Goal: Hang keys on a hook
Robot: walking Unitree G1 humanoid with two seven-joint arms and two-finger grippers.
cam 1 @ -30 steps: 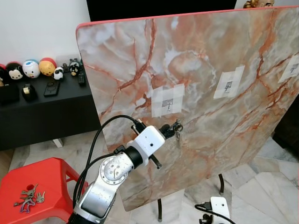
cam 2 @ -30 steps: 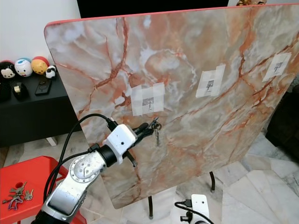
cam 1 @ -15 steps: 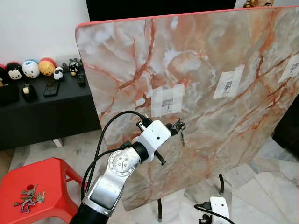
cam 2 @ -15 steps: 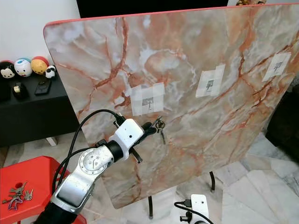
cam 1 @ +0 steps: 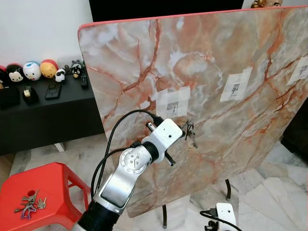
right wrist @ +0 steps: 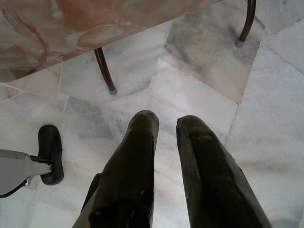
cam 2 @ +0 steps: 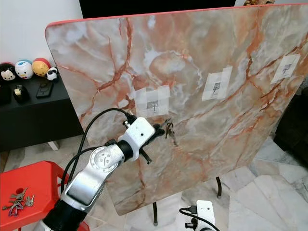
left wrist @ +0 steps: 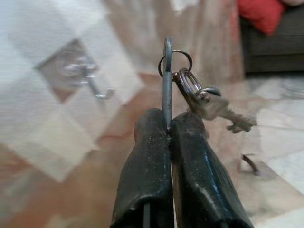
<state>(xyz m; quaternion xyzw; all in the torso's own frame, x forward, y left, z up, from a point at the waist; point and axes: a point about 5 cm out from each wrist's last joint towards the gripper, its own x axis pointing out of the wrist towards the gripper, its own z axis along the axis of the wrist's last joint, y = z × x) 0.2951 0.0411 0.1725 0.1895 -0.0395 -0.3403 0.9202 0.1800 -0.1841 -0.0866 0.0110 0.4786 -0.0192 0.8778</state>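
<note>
1. While my left gripper (left wrist: pixel 167 130) pinches the keys (left wrist: pixel 199 95) by a flat tag, they hang just beside the hook (left wrist: pixel 90 78) taped mid-board, toward the marble board's (cam 1: pixel 216 57) left edge.
2. I line up the ring, lift, then lower onto the hook's prong.
3. My right gripper (right wrist: pixel 166 123) hangs idle, fingers slightly apart.

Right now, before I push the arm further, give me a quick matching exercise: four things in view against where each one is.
Things:
1. key bunch
2. hook
3. spare keys
4. right gripper

Places:
A. on the red stool
B. hanging low over the floor tiles
C. pinched in the left gripper
D. taped to the marble board

Pairs: 1-C, 2-D, 3-A, 4-B
</note>
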